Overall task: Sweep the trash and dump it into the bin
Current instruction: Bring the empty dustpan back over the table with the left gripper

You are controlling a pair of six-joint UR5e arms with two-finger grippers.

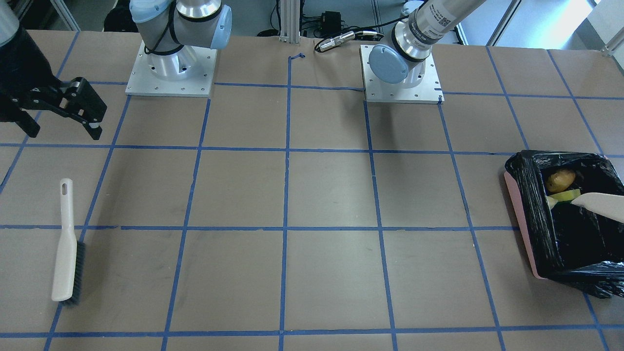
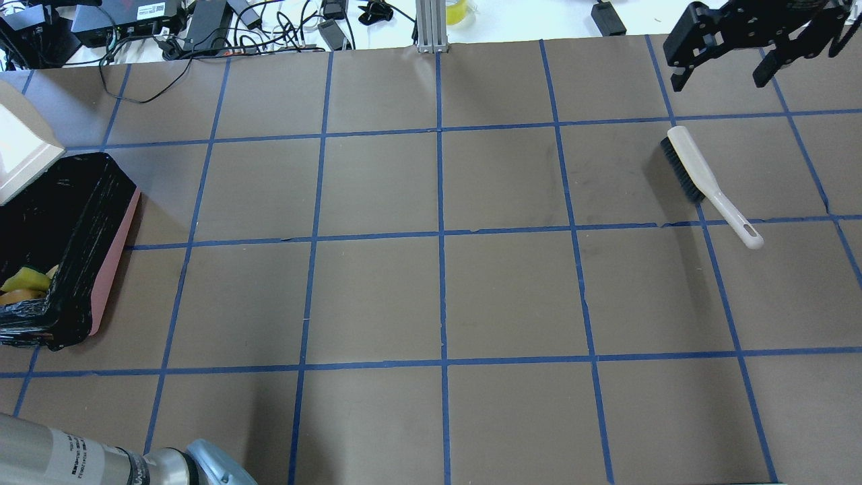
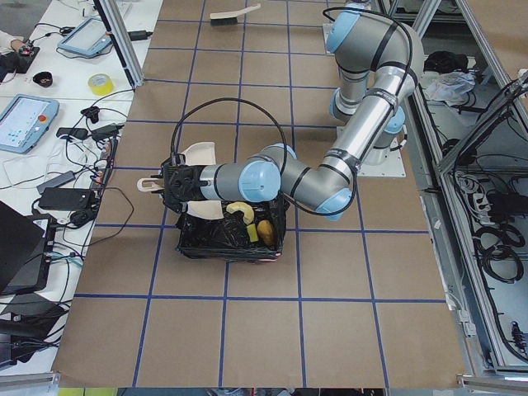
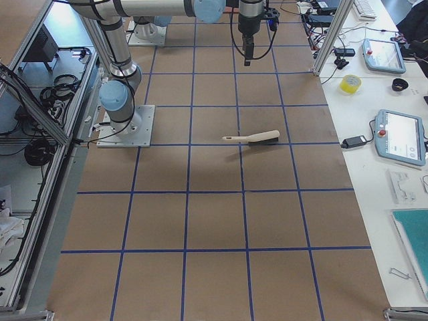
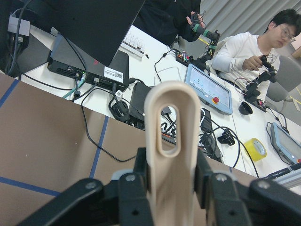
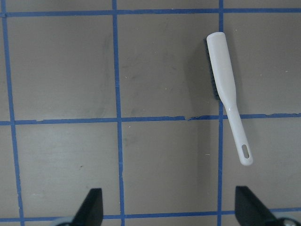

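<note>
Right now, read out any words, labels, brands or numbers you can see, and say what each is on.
Nothing reads clearly.
Sticker with a square code, on the left arm: too small.
Barcode label on the black box: too small.
White label on a desk device: blurred.
Brush, dustpan handle: no print visible.

The left arm (image 3: 363, 124) bends at the elbow and reaches out high and tilted downward, with the left gripper (image 3: 175, 186) clamped on a dustpan handle (image 5: 170, 141). The right arm (image 4: 110, 47) stretches far out. The right gripper (image 1: 63, 109) hangs in the air pointing down, fingers (image 6: 94, 207) spread wide.
</note>
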